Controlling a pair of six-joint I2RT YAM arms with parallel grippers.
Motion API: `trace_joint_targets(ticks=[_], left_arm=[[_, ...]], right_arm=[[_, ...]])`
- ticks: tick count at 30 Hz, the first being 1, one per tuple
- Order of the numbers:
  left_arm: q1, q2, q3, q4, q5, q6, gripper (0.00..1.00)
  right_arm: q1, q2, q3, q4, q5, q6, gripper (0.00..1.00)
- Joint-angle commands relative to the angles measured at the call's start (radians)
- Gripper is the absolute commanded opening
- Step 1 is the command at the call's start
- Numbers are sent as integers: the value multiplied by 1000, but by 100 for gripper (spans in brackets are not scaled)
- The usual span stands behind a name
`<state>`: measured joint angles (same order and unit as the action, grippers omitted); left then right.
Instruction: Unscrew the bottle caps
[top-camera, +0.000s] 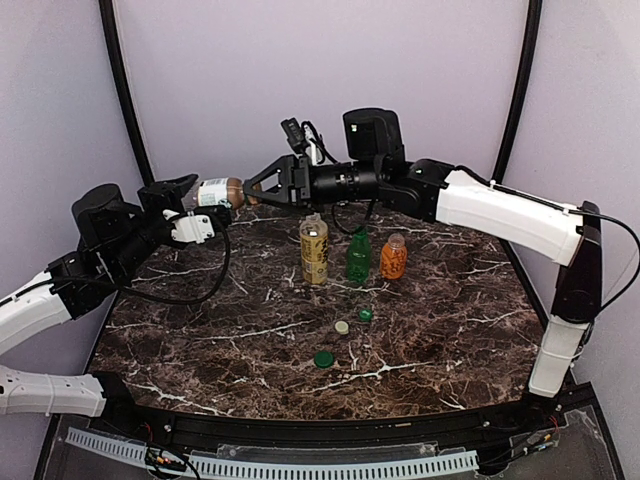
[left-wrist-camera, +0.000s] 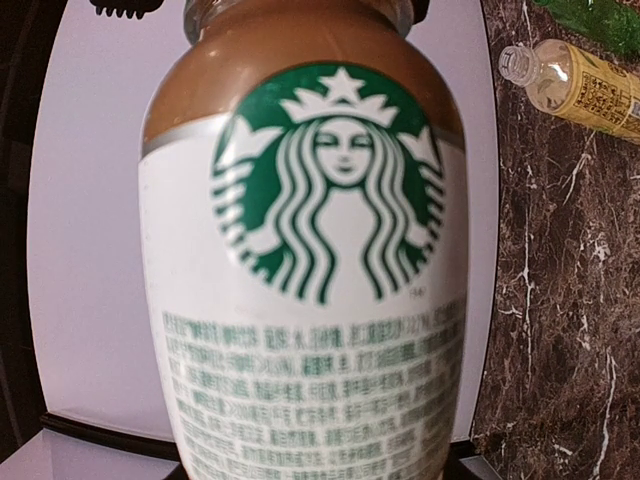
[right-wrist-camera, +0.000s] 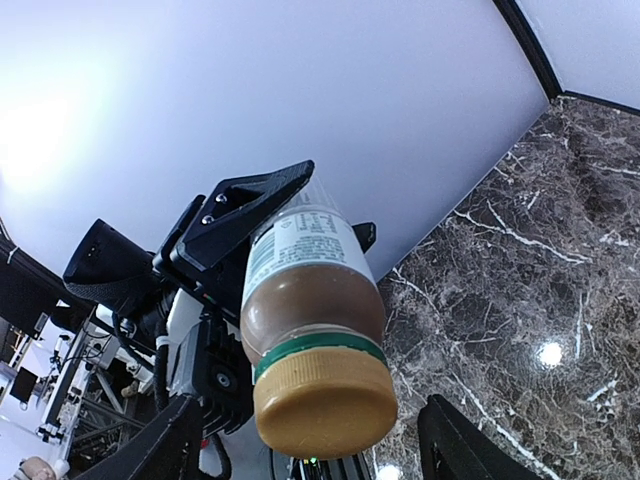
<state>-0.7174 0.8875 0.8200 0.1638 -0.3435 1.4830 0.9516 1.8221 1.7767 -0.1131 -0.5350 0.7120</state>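
My left gripper (top-camera: 195, 206) is shut on the body of the white-label bottle (top-camera: 214, 192) and holds it level above the table's back left. The bottle holds brown liquid and fills the left wrist view (left-wrist-camera: 310, 300), hiding my left fingers. Its tan cap (right-wrist-camera: 325, 402) is on and points at my right gripper (right-wrist-camera: 312, 410), which is open. The right fingers stand either side of the cap, not touching it; the right gripper also shows in the top view (top-camera: 247, 192). The yellow-liquid bottle (top-camera: 314, 250), green bottle (top-camera: 358, 256) and orange bottle (top-camera: 394, 257) stand uncapped mid-table.
Three loose caps lie on the marble table (top-camera: 200, 340): a pale one (top-camera: 342, 327), a small green one (top-camera: 365, 314) and a larger green one (top-camera: 323, 358). The yellow-liquid bottle's open neck shows in the left wrist view (left-wrist-camera: 575, 85). Purple walls close the back and sides.
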Motion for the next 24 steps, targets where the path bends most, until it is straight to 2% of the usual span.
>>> trace_joint_targets(ticks=[1,5,9,11,17,20,22,24], left_arm=[[-11,-17,-3,26,-16,6,31],[-15,-15,-6,22,-18,5,30],[-18,-9,-1,26,-17,6,30],[-21,-10,-5,21,-16,7,30],[-25,-10,-13,18,-14,3,29],[-34,-10,-10,4,-11,-4,27],[-37,-13,7,-43,5,-42,26],[-37,-12,58,-183,48,-128,26]], right_arm=[[-7,-14,-4,74,-29,14,66],[-8,-6,4,82,-40,13,49],[-10,6,7,80,-54,26,48],[-11,9,7,81,-57,23,44],[-11,35,39,66,-103,15,24],[-10,49,60,42,-120,-14,9],[-7,51,75,7,-121,-64,1],[6,43,90,-40,-106,-167,0]])
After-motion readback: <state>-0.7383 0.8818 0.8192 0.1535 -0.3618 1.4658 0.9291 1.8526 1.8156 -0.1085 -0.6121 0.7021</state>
